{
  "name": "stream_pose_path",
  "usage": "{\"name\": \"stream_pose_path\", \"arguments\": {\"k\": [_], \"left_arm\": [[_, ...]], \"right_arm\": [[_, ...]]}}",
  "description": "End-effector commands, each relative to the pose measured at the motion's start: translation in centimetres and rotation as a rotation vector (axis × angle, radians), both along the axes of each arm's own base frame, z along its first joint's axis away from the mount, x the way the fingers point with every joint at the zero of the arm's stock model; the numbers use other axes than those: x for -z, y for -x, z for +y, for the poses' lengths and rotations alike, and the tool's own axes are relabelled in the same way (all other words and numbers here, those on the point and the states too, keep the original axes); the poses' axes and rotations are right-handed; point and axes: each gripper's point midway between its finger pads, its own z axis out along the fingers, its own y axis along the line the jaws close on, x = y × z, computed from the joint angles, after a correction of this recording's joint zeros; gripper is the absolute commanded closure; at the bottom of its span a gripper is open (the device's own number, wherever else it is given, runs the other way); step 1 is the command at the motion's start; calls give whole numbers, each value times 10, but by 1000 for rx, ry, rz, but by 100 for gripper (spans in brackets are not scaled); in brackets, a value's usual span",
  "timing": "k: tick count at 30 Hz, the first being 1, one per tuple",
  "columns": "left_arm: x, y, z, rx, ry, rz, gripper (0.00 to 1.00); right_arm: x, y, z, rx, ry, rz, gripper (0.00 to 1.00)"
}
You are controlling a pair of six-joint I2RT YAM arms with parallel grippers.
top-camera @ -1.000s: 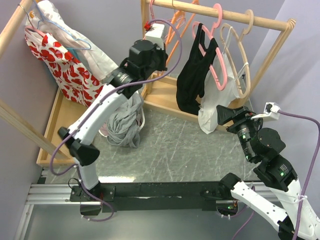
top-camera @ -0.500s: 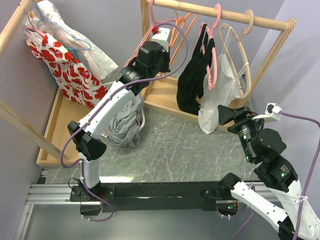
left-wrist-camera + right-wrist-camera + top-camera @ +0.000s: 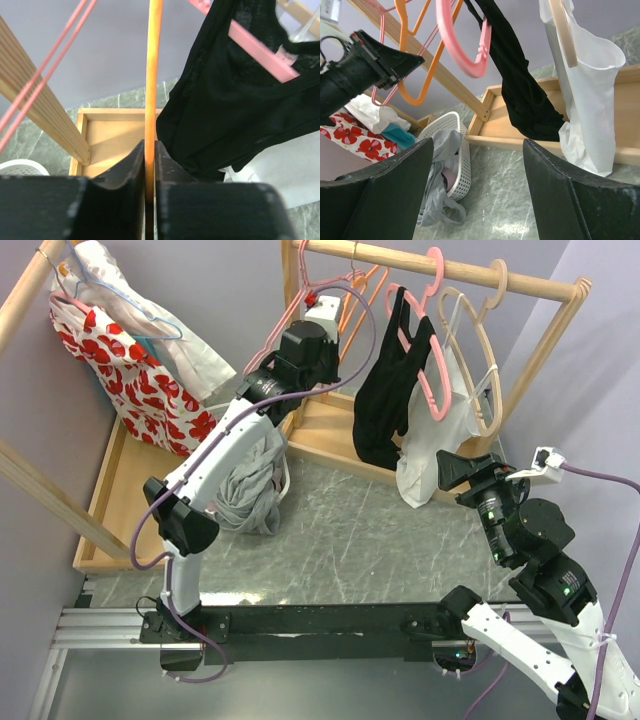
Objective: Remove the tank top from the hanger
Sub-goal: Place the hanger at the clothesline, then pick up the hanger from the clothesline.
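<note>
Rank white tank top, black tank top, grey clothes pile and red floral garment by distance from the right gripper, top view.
From the right gripper:
1. white tank top, right beside it on the rack.
2. black tank top, next hanger to the left.
3. grey clothes pile, in the basket, centre-left.
4. red floral garment, far-left rack.

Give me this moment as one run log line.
left hand shut on orange hanger | right hand open, holding nothing | black top hanging on pink hanger

Left arm moved in, clothes swung.
Left gripper (image 3: 149, 150) shifted right along the rack, elbow following. Black tank top (image 3: 385, 410) and pink hanger (image 3: 425, 360) turned edge-on half a second ago, now face-on again.
</note>
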Motion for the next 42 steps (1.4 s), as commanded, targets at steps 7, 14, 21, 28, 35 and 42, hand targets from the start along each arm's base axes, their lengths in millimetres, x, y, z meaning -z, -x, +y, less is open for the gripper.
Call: {"name": "stream_pose_path", "arguments": {"k": [7,14,21,28,35,42], "left_arm": [[-31,29,28,-16,74,-66,37],[-52,65,57,-21,131,-107,13],[-65,111,72,48,199,-173,12],[-49,167,44,238,183,-182,11],[-37,205,13,345,168,-155,11],[-27,214,4,380,157,-126,12]], "right_arm": [[-18,4,-1,-12,-25,-59,20],[-35,8,13,-106,39,-117,21],[-69,1,19,-125,150,-168,23],[-76,-39,32,-73,304,-121,23],[-90,-69,24,67,399,-124,23],[-91,-98,20,183,532,-83,23]]}}
